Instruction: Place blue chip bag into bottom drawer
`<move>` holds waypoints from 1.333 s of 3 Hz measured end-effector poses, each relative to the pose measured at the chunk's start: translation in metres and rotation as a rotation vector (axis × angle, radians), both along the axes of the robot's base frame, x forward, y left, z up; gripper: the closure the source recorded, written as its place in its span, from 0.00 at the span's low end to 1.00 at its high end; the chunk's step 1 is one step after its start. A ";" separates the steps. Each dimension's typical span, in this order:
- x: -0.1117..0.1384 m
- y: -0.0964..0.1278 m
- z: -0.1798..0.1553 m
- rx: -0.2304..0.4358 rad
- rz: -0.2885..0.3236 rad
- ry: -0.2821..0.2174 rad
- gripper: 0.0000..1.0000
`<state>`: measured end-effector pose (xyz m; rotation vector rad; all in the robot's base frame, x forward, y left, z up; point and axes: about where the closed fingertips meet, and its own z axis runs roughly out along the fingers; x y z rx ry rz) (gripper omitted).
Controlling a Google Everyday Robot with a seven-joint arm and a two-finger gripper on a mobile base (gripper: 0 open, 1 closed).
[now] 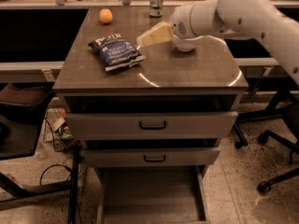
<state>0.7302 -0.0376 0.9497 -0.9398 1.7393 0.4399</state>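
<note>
The blue chip bag lies flat on the left part of the brown cabinet top, white lettering up. My gripper reaches in from the right on a white arm, its pale fingers just to the right of the bag and slightly above the top, not touching it. The bottom drawer is pulled out at floor level, a wide shallow grey tray with nothing in it.
An orange sits at the back left of the top and a can at the back middle. A white bowl sits behind my wrist. Two upper drawers stand slightly open. Office chair bases stand at right.
</note>
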 end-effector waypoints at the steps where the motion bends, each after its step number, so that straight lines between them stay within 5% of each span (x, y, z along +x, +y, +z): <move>1: 0.008 0.027 0.000 0.078 0.056 0.004 0.00; 2: 0.018 0.052 0.001 0.142 0.098 0.014 0.00; 4: 0.046 0.076 -0.033 0.136 0.091 0.092 0.00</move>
